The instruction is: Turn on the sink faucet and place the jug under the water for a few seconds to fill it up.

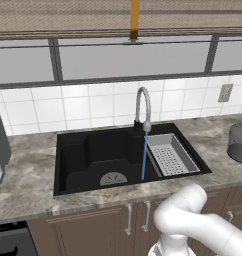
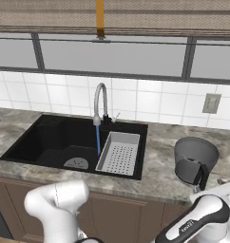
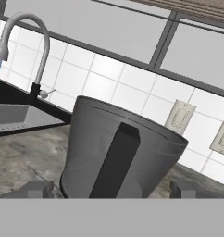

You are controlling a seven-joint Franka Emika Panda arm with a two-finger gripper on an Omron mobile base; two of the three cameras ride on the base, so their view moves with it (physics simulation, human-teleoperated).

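Already the water (image 1: 144, 159) is running in a thin blue stream from the sink faucet (image 1: 142, 107) into the sink (image 1: 88, 155), landing just left of the perforated tray (image 1: 172, 154), so the tap step looks done. Meanwhile the jug (image 2: 196, 160) is standing upright on the counter (image 2: 159, 171), to the right of the basin and well apart from the stream. Its black handle (image 3: 115, 159) is facing the arm, which suits a grasp. In the hand view, the tool (image 3: 111, 189) is sitting spread wide and gripping nothing, one fingertip low on either side of the jug, probably lining up to close around the handle or body.
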